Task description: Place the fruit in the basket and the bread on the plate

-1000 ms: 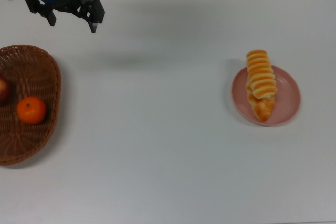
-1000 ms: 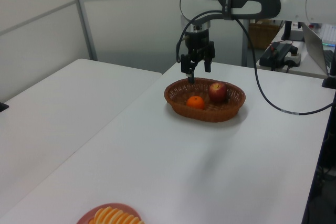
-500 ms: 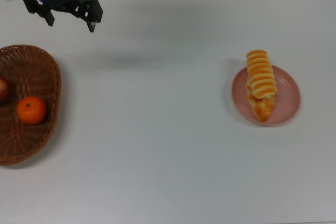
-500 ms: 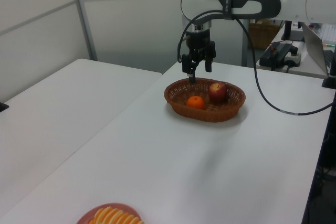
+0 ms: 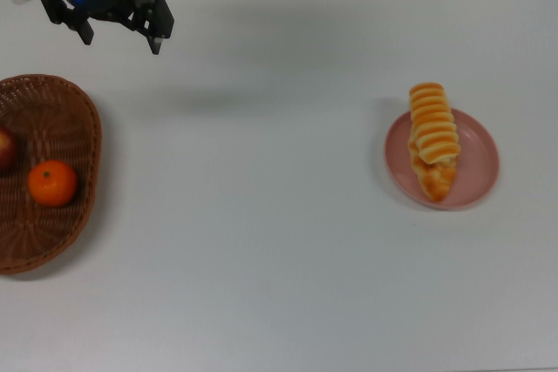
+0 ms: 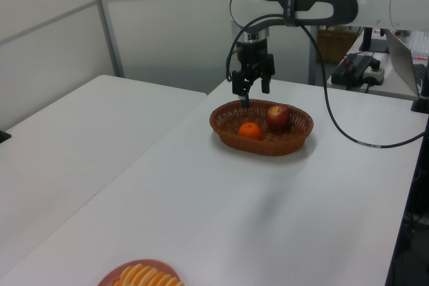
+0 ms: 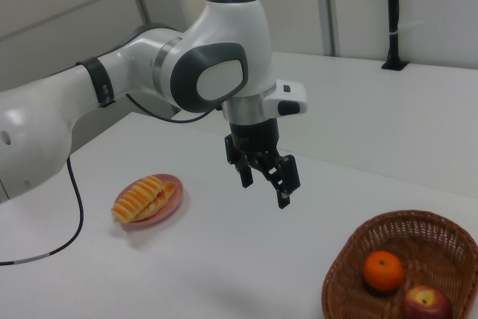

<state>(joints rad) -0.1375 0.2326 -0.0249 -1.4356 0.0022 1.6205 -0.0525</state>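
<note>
top view: gripper [image 5: 119, 34] hangs near the top left corner above the white table [image 5: 261, 215], fingers spread apart, nothing between them. wicker basket [image 5: 80, 141] sits at the top view's left edge, partly cut off, with the mandarin [image 5: 52, 182] inside and the apple [image 5: 5, 149] beside it, half out of frame. pink plate [image 5: 478, 154] is well apart at the top view's right, both pastries on it, the ridged roll [image 5: 433, 121] lying on top of the other pastry [image 5: 435, 180], its far end sticking out over the rim.

left view: gripper [image 6: 253, 90] hovers high over the table beside the basket [image 6: 295, 135], released, empty. mandarin [image 6: 249, 130] and apple [image 6: 278, 117] lie in the basket, close together. plate [image 6: 107, 277] with bread [image 6: 144, 277] just shows at the bottom edge.

right view: gripper [image 7: 265, 187] is in the air, open, holding nothing, between plate [image 7: 174, 203] and basket [image 7: 351, 259]. the pastries [image 7: 140, 197] rest on the plate; mandarin [image 7: 383, 270] and apple [image 7: 426, 305] sit in the basket, touching or nearly so.
</note>
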